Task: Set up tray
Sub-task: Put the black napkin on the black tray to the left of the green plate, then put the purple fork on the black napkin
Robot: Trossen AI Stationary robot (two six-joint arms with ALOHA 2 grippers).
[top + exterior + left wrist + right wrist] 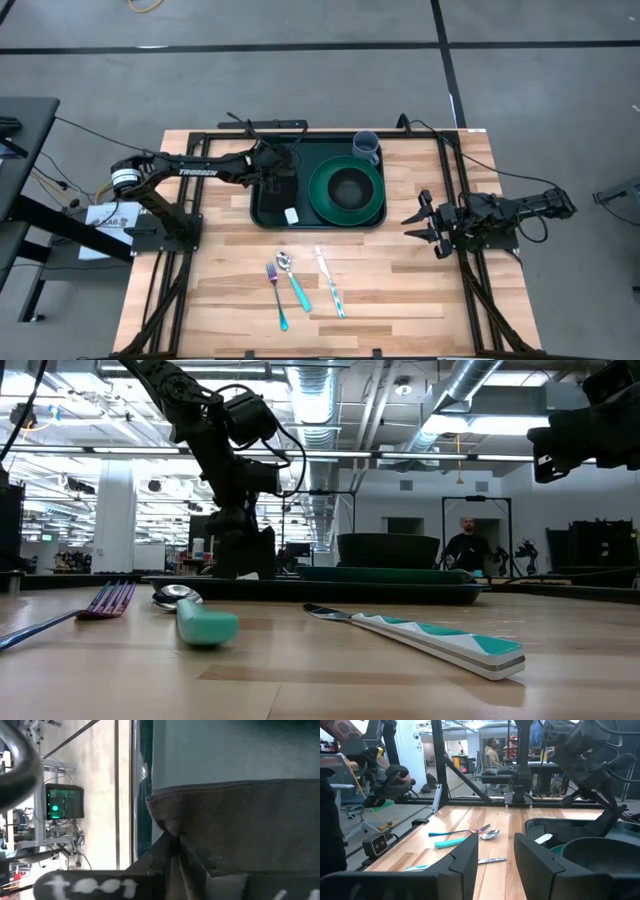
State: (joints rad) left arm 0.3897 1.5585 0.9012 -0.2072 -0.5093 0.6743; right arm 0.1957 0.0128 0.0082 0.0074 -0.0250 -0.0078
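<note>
The dark green tray [268,214] lies at the table's middle, toward the far edge. It carries a round green plate [372,200] with a dark bowl [347,187] and a grey-blue cup [366,146]. My left gripper [272,178] is over the tray's left part, shut on the black napkin [240,820], whose white tag [291,215] shows on the tray floor. In the low view the left arm [235,480] comes down onto the tray [400,588]. My right gripper [418,225] waits open, just off the tray's right edge. My left gripper [172,845] pinches the black napkin between its two fingers at a bunched fold of its edge [167,827], where the cloth puckers into creases. It comes from above, over the tray's left part. Whether the napkin's lower end rests on the tray floor cannot be told.
A fork [277,290], a teal-handled spoon [293,280] and a white-and-teal knife [331,283] lie on bare wood near the table's near edge. Black frame rails run along both table sides. A person [463,545] stands in the room behind.
</note>
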